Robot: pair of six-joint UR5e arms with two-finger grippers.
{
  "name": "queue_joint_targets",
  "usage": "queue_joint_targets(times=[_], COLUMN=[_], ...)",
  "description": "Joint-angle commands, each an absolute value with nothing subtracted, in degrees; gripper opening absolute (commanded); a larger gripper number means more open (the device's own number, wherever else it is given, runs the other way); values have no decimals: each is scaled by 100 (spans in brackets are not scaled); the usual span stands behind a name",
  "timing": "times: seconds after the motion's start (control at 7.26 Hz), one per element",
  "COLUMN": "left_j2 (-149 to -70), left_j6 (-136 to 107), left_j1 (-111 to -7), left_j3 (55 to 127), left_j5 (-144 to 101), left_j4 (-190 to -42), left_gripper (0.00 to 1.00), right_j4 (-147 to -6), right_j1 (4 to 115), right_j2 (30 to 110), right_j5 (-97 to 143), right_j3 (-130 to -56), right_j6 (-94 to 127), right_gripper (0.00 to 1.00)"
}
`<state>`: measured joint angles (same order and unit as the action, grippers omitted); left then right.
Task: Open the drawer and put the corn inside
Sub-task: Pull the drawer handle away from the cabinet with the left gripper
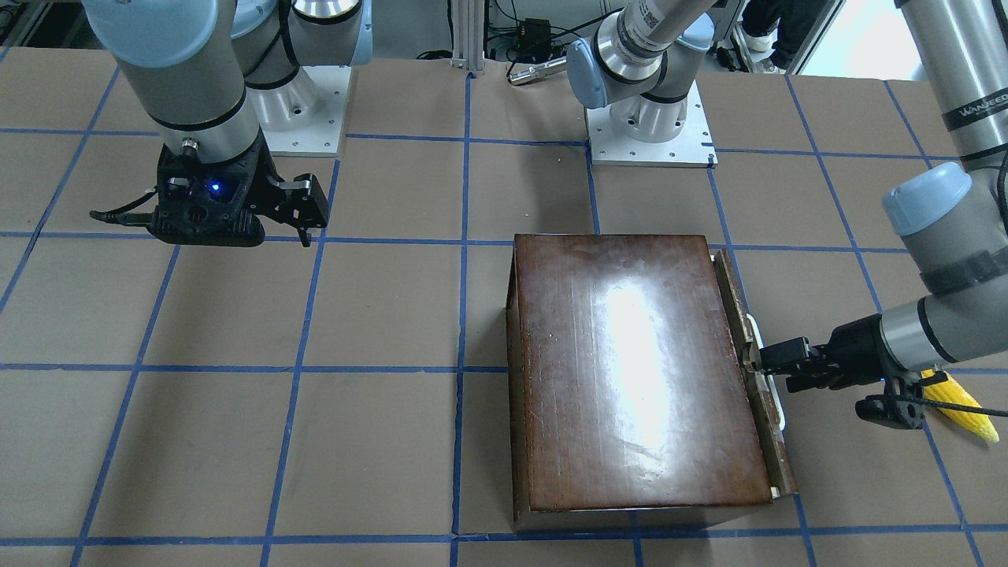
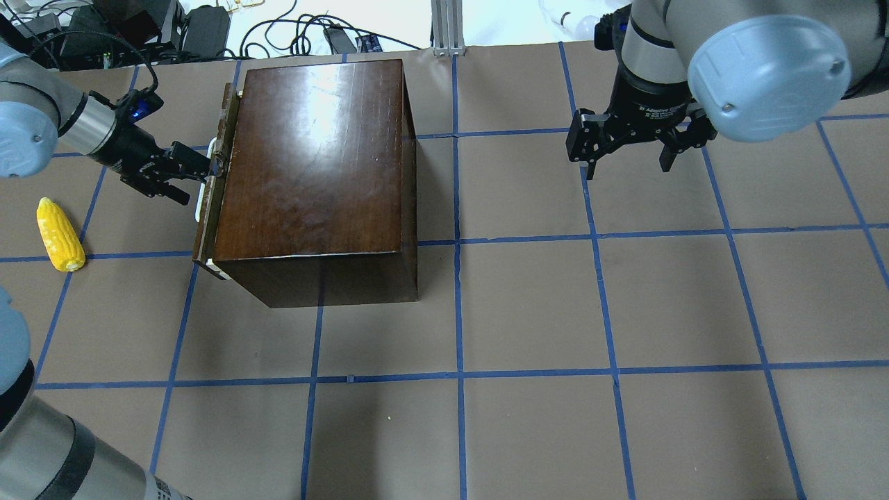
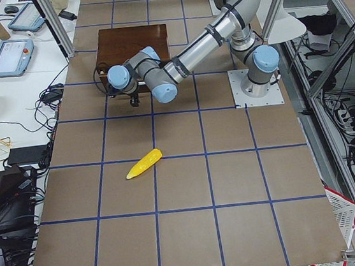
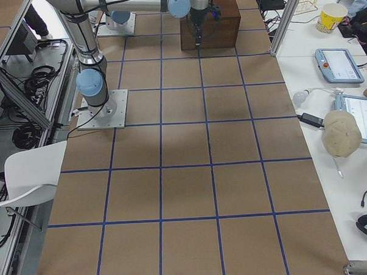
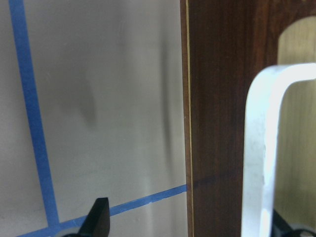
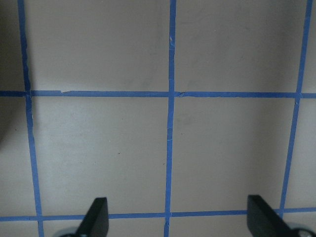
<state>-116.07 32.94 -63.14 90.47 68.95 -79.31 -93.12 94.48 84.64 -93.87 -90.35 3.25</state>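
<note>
The glossy dark-brown box stands on the table. Its drawer front faces the robot's left and sits almost flush, with little of the pale tray showing. My left gripper is level with the whitish handle. It is open, and in the left wrist view the handle lies between its fingers, close to the right one. The yellow corn lies on the table behind that gripper, apart from it, and also shows in the front view. My right gripper hangs open and empty above the table, far from the box.
The table is brown paper with a grid of blue tape lines. The arm bases are bolted on at the robot's side. Cables and power supplies lie beyond the far edge of the table.
</note>
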Motion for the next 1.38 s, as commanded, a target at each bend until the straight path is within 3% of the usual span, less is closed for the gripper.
queue_joint_targets(times=[0.0,1.24], left_j2=[-11602,-11637], left_j6=[3427,3727], left_j1=[-6180,-6082], left_j3=[9044,8763], left_j5=[6970,7154], left_j4=[-7928,-7998], left_gripper=[100,100], right_j4=[-9308,-9316], right_j1=[9448,9448], right_j2=[8464,8464], right_j5=[-9387,-9387], right_j3=[-9035,-9035], right_j6=[325,325], right_gripper=[100,100])
